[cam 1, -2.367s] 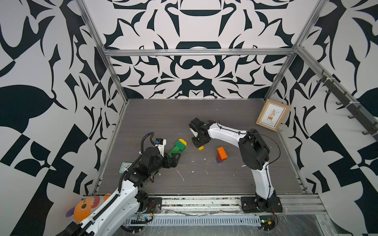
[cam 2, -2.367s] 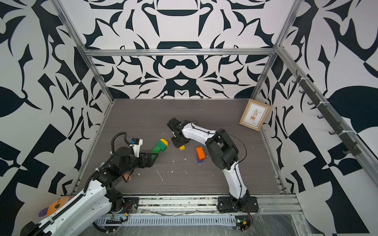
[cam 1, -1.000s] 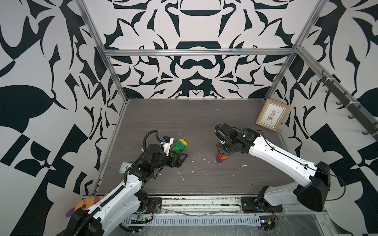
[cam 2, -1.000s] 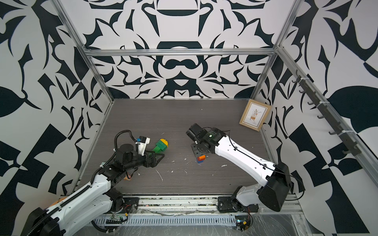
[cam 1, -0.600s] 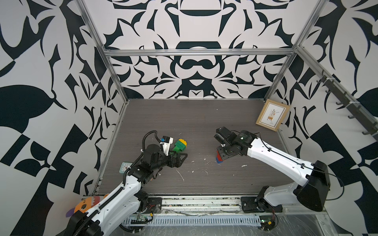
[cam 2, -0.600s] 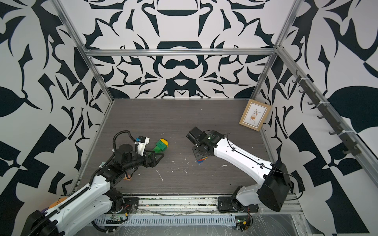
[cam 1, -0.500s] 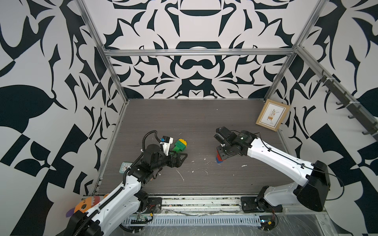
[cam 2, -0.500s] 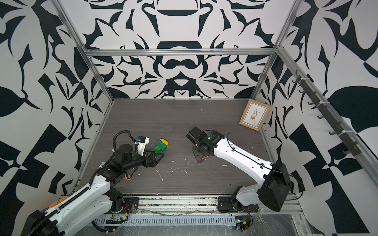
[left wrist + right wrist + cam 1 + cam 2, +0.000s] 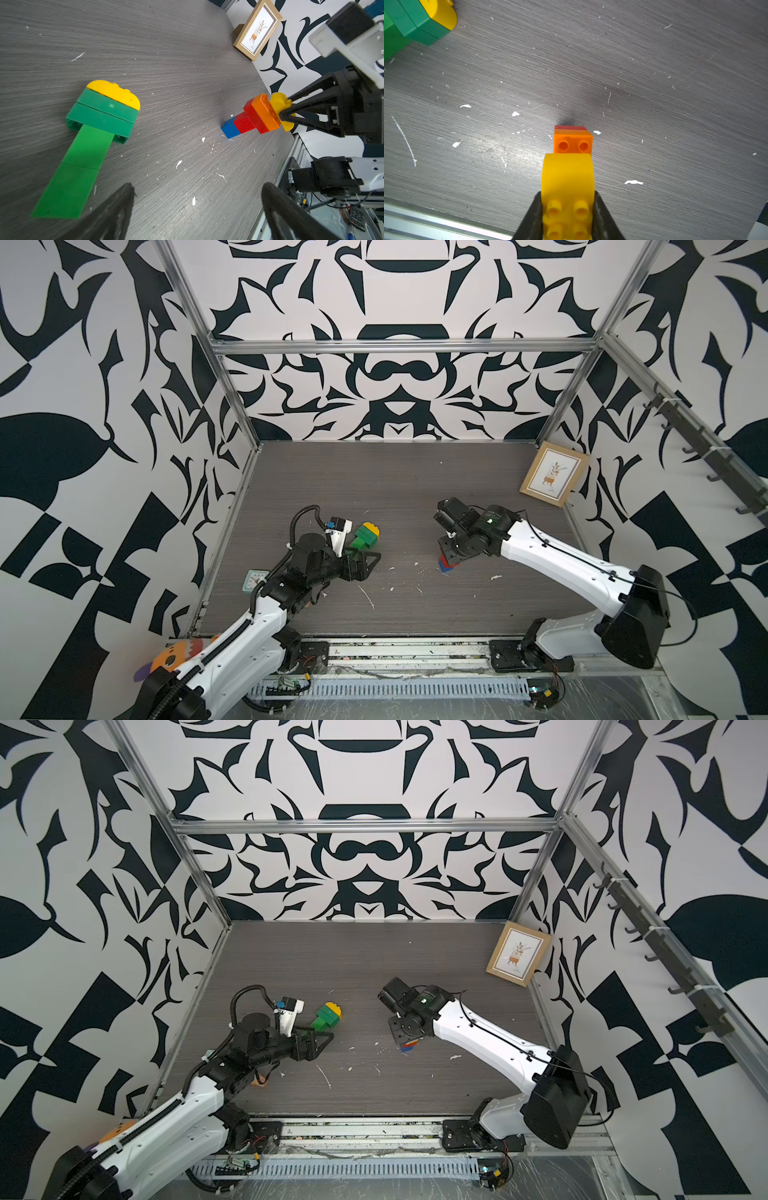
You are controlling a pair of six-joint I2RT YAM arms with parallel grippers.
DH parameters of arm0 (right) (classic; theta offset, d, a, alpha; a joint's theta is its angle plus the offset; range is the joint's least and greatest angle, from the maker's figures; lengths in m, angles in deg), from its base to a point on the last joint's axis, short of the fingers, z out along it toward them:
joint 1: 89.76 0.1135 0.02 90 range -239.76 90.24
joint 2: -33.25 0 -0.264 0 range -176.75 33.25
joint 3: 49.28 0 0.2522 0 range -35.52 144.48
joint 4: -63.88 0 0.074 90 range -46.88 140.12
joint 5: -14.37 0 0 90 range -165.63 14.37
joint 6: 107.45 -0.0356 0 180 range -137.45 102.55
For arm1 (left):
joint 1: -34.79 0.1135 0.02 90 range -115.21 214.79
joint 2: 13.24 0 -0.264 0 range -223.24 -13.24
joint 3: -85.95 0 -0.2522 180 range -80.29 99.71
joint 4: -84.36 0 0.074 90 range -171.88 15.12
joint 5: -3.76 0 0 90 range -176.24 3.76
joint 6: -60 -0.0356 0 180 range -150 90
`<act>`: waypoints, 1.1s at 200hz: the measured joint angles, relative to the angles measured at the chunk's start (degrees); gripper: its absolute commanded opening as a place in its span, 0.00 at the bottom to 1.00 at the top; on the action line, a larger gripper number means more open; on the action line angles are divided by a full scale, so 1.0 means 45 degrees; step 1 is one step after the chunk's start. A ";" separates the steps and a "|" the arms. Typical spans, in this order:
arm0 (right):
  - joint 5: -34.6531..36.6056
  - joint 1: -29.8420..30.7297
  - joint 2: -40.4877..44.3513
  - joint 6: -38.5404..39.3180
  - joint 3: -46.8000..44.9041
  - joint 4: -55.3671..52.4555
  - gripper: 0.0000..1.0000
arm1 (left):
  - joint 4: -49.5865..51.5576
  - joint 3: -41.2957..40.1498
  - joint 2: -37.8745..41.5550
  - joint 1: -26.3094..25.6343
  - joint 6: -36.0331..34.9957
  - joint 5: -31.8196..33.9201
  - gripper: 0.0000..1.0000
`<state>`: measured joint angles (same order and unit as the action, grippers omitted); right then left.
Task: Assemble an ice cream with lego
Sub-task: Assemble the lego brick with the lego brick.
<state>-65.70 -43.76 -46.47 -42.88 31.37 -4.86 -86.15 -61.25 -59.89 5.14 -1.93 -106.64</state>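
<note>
At the front left corner, an orange toy (image 9: pixel 170 657) peeks out beside the left arm (image 9: pixel 266 614). That arm rises from the front rail and leans forward and inward over the desk (image 9: pixel 395 489), wrist low and nearly level, past a small clock (image 9: pixel 253 580) lying by the left wall. The left jaws point toward the middle of the desk, spread wide, with nothing between them.

Just behind them a green-and-yellow lego piece (image 9: pixel 365 536) lies flat: a green stem, two wider green bricks, and a rounded yellow cap. In the left wrist view this piece (image 9: pixel 99 116) sits off to one side of the jaws, not inside the gap.

Right of centre a lego stack (image 9: pixel 249 119) stands on the desk, blue at the bottom, then two red bricks, then an orange brick (image 9: pixel 573 143). In both top views mostly its red and blue base (image 9: pixel 409 1045) shows under the wrist.

The right arm (image 9: pixel 552 560) has its elbow out near the front right and its forearm stretching left, wrist bent down over the stack. The right jaws are clamped on a yellow brick (image 9: pixel 568 176) with a rounded side. It touches the top of the orange brick and leaves two orange studs bare.

A picture frame (image 9: pixel 550 477) leans on the right wall at the back.
</note>
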 measured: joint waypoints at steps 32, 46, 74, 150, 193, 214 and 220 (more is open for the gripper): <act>-0.0058 0.0005 -0.0083 0.0000 0.0000 0.0034 0.27 | 0.0024 0.0000 0.0000 0.0000 -0.0005 0.0005 0.99; -0.0053 0.0005 -0.0083 0.0005 0.0000 0.0049 0.29 | 0.0058 0.0000 0.0000 0.0000 -0.0005 0.0010 0.99; -0.0053 0.0005 -0.0107 0.0005 0.0000 0.0097 0.35 | 0.0087 0.0000 0.0000 0.0000 -0.0005 0.0005 0.99; 0.0316 0.0005 -0.0359 0.0005 0.0019 0.0185 0.46 | 0.0471 0.0000 0.0311 0.0000 -0.0010 0.0146 0.99; 0.0646 0.0005 -0.0355 0.0015 0.0175 0.0185 0.48 | 0.0631 0.0000 0.0427 0.0000 -0.0010 0.0233 0.99; 0.0719 0.0005 -0.0355 0.0015 0.0219 0.0180 0.48 | 0.0651 0.0000 0.0437 0.0000 -0.0010 0.0238 0.99; 0.0738 0.0005 -0.0355 0.0015 0.0233 0.0185 0.48 | 0.0656 0.0000 0.0442 0.0000 -0.0010 0.0238 0.99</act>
<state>-62.38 -43.74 -48.07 -42.82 32.42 -4.03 -83.20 -61.25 -57.90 5.14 -1.97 -105.57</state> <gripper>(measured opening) 0.483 0.993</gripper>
